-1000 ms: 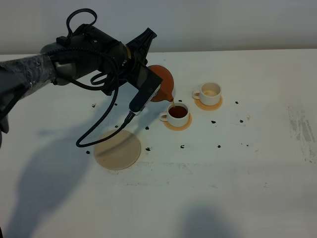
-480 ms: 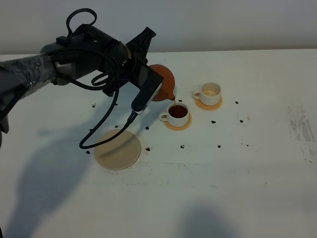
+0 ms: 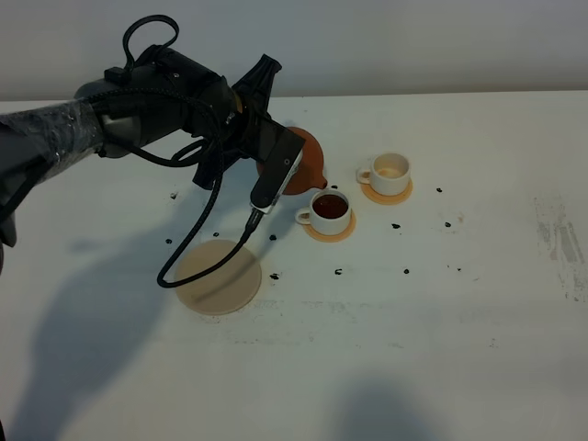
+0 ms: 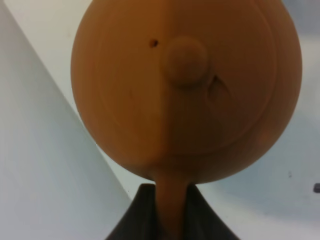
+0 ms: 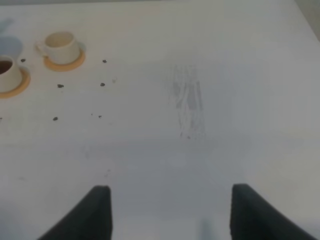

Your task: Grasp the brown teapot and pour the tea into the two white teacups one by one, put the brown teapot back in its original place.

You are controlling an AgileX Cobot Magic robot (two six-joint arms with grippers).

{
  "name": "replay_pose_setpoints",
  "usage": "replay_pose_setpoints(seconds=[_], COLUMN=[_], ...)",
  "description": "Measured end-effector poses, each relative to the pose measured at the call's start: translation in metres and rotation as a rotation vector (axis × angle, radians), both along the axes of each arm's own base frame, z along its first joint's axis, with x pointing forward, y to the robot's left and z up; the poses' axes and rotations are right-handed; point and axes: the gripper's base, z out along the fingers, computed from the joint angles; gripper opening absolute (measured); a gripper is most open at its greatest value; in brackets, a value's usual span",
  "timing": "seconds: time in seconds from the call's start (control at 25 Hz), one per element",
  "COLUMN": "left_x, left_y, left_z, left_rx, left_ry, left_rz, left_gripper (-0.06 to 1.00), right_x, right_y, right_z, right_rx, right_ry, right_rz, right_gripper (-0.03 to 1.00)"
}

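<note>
My left gripper [image 4: 170,216] is shut on the loop handle of the brown teapot [image 4: 185,90], whose knobbed lid faces the wrist camera. From above, the teapot [image 3: 310,163] hangs tilted just behind the near white teacup [image 3: 330,210], half hidden by my left wrist. That cup holds dark tea and sits on an orange coaster. The far teacup [image 3: 391,171] looks pale inside. The large beige coaster [image 3: 219,276] lies bare at the front left. My right gripper [image 5: 172,212] is open above bare table, with both cups [image 5: 60,47] far off.
Dark specks [image 3: 406,271] are scattered over the white table [image 3: 441,349] around the cups. A black cable [image 3: 197,248] loops down from my left arm over the beige coaster. A faint smudge [image 3: 560,239] marks the table's right side.
My left wrist has rotated and shifted slightly toward the cups with the teapot still in it. The hanging cable has swung lower over the beige coaster.
</note>
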Motion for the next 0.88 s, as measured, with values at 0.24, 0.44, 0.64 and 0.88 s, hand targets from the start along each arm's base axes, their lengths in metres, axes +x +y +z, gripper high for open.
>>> replay_pose_setpoints(seconds=[0.24,0.44,0.64,0.88], left_x=[-0.002,-0.001,-0.002,-0.002], left_y=[0.0,0.005,0.015,0.024], left_z=[-0.001,-0.003,-0.007,-0.009], left_rx=[-0.065,-0.127,-0.173,-0.278], left_ry=[0.049,0.103,0.189,0.292], left_rz=[0.078,0.179,0.3,0.495], left_gripper=[0.08,0.08,0.08,0.08], right_x=[0.0,0.0,0.0,0.0], right_y=[0.0,0.0,0.0,0.0], right_z=[0.0,0.0,0.0,0.0], right_rx=[0.0,0.0,0.0,0.0], right_ry=[0.0,0.0,0.0,0.0], right_rz=[0.0,0.0,0.0,0.0], right_gripper=[0.5,0.5,0.5,0.5])
